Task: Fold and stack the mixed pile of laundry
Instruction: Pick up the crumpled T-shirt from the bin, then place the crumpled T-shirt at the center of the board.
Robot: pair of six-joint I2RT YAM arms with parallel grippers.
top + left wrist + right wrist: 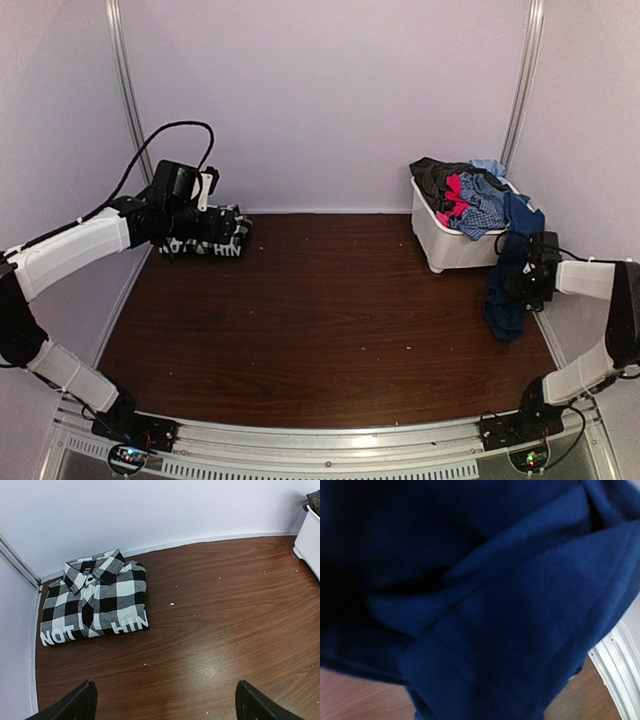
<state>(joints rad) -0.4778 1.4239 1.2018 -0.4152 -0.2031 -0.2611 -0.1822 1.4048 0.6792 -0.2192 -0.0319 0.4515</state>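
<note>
At the upper left of the top view the black-and-white checked shirt (pixel 205 238) lies folded against the back wall, lettering forward, and the left gripper (pixel 167 700) hovers over it with its fingers spread wide, grasping nothing. At the right, the rest of the mixed laundry pile (pixel 465 190) fills the white bin (pixel 450 250), and the long navy piece (pixel 508 300) hangs over its rim to the table (pixel 330 320). The right gripper (pixel 530 275) is pressed into that cloth; blue folds fill its wrist view, and its jaws are closing on the cloth, nearly shut. The step looks like fetching the second garment; next needs a sure pinch, then lifting it free toward mid-table
</note>
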